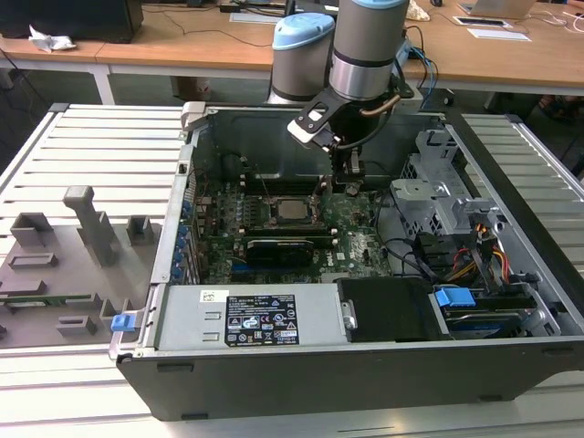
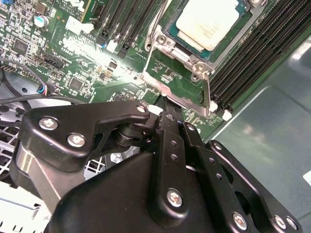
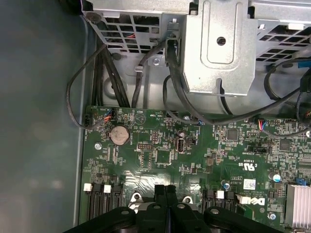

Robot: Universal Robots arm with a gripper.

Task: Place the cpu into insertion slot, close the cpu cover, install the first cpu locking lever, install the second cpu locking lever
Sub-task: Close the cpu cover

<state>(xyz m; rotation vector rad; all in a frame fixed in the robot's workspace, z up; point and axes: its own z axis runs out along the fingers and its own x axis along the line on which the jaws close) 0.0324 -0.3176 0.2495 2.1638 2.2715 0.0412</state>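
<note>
The jaws are pressed shut with nothing seen between them, tips just beside a corner of the insertion slot [image 2: 165, 47], where the cpu [image 2: 206, 22] sits beside the raised cpu cover [image 2: 223, 47], mid-motherboard [image 3: 160, 162] inside the computer case [image 1: 274, 379]

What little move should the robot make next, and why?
Probably a small push on the raised cpu cover to close it. The cpu already lies seated with the cpu cover still open, and the shut fingers sit at the cover's edge.
</note>
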